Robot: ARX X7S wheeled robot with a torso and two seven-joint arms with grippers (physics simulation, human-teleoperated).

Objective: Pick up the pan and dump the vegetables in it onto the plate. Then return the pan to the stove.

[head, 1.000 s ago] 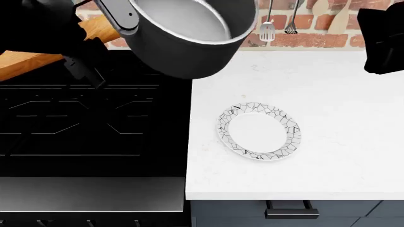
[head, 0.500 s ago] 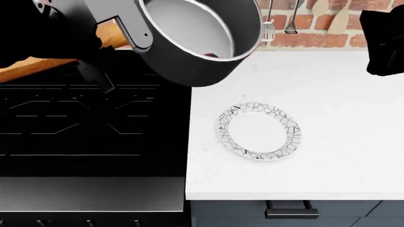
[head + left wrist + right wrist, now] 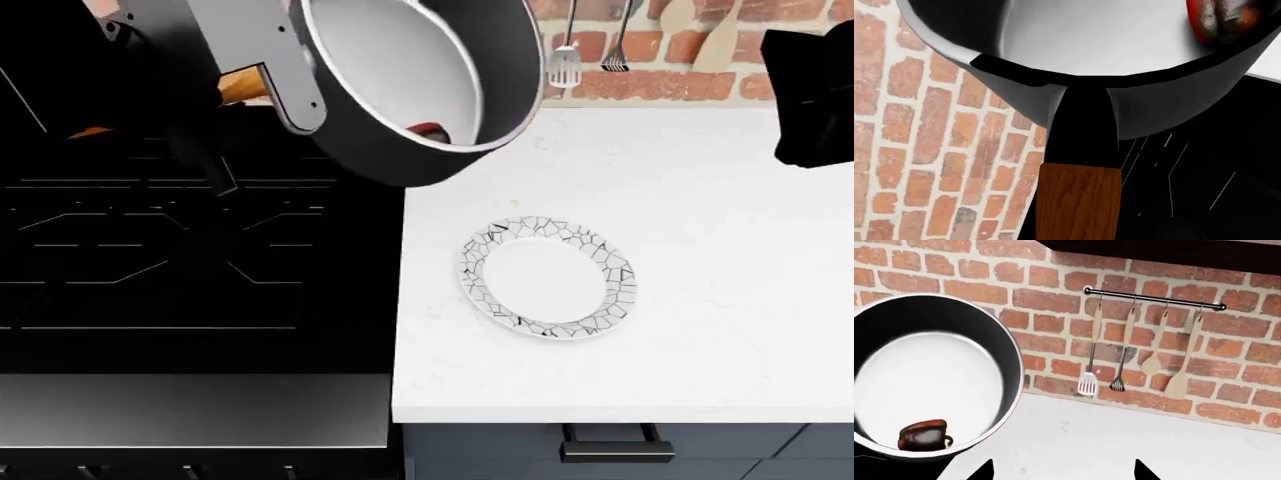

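Observation:
The grey pan [image 3: 400,90] hangs tilted in the air over the back edge of the stove [image 3: 174,260] and the counter, its mouth turned toward the right. My left gripper [image 3: 187,95] is shut on the pan's wooden handle [image 3: 1077,200], and the arm hides most of it in the head view. The vegetables, one red pepper [image 3: 427,130], lie against the low side of the pan's rim, and the pepper [image 3: 924,436] is still inside. The plate [image 3: 547,277] sits on the counter, nearer than the pan and to its right. My right gripper [image 3: 1062,472] stands open above the counter, far right.
A rail with a spatula and spoons [image 3: 1121,365] hangs on the brick wall behind the white counter [image 3: 721,250]. The counter's front edge has a drawer handle [image 3: 614,445] below it. The stove's silver front strip [image 3: 187,410] lies near me.
The pan has tipped further, its mouth turning more to the right, and the pepper has slid into view at the low rim. The right arm has stayed put.

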